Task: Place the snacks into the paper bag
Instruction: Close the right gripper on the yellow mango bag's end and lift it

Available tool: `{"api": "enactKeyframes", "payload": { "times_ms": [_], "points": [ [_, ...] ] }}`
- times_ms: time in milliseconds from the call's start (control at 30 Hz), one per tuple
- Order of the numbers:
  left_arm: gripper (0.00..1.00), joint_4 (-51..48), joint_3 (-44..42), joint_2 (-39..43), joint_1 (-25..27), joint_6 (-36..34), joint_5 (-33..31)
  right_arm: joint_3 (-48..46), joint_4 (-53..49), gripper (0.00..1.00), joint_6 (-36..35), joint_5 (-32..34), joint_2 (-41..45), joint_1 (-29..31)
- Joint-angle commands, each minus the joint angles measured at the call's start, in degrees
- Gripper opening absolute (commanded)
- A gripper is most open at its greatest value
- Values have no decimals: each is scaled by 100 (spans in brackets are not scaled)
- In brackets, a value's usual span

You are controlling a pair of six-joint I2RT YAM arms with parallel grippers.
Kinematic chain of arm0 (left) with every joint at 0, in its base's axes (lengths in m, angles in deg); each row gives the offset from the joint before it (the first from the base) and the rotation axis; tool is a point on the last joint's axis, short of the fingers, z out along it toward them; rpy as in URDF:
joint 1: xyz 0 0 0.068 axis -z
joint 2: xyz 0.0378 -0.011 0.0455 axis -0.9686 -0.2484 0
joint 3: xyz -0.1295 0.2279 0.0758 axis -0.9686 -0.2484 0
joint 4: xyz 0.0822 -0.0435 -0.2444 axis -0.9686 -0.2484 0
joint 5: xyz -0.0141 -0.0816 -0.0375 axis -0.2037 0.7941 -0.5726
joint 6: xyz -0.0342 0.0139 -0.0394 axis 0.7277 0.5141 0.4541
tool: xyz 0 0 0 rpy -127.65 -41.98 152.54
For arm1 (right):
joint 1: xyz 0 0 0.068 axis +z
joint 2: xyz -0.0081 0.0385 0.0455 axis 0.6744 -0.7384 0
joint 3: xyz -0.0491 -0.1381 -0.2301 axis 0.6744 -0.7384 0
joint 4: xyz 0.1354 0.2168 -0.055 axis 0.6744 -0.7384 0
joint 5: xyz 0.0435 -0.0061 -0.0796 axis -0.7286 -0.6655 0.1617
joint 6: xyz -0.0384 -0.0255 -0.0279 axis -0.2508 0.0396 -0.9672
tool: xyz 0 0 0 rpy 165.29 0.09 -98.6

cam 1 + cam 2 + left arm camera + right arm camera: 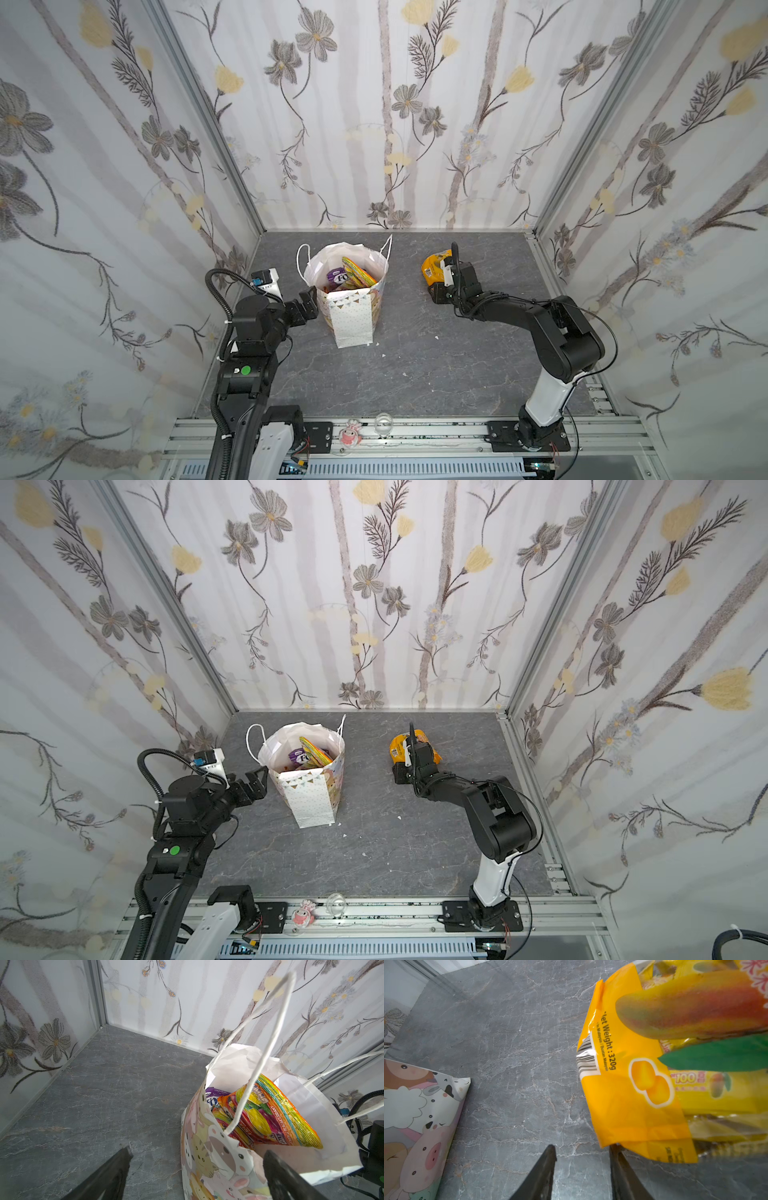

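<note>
Right wrist view: my right gripper [582, 1148] stands parted, nothing between, one fingertip [618, 1164] at a corner of the yellow-orange packet [629, 1097], paper bag [415, 1105] apart.

Robot test booth in lab: stone-look tabletop [415, 365] enclosed by flower-papered panels [386, 124] set in aluminium frame [207, 112]; robot arms [552, 332] bolted to front rail [436, 432].
</note>
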Motion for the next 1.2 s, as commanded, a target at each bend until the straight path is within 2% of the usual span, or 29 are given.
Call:
{"api": "enactKeyframes", "payload": {
  "times_ms": [0, 333, 433, 633, 700, 1167],
  "points": [
    [100, 140, 17, 13, -5, -20, 21, 100, 17, 43, -45, 12, -90, -3],
    [100, 155, 11, 21, -6, -21, 51, 497, -180, 38, -52, 81, -454, -36],
    [100, 151, 8, 21, -6, -29, 47, 626, -232, 33, -38, 87, -599, -72],
    [100, 146, 9, 13, -7, -29, 32, 827, -342, 6, -10, 64, -746, -122],
    [100, 146, 8, 13, -6, -28, 33, 829, -330, 0, -8, 44, -725, -151],
    [100, 150, 10, 13, -5, -29, 66, 622, -420, 0, -139, -329, -182, -204]
  ]
}}
